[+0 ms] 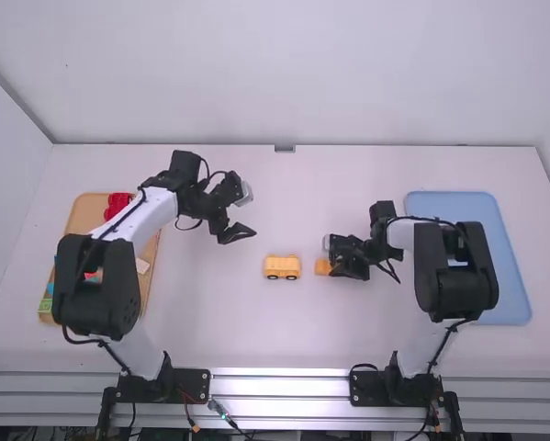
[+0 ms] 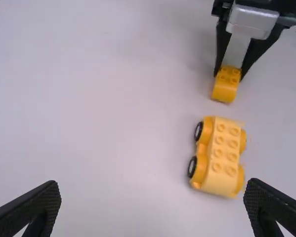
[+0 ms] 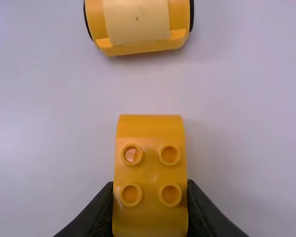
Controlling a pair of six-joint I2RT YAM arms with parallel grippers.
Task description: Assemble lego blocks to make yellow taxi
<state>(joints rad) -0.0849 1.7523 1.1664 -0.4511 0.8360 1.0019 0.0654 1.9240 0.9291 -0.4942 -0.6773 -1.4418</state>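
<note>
One curved yellow block (image 3: 150,129) is held by its sides in my right gripper (image 3: 149,183), rounded end toward the wheeled base (image 1: 282,267), which stands just beside it, wheels down, on the table (image 1: 330,184). I should raise the block clear of the base, square their edges, lower it level, then press straight down. Farther out, my left gripper (image 2: 152,183) is wide and empty, probably suited to bracing the base.
</note>
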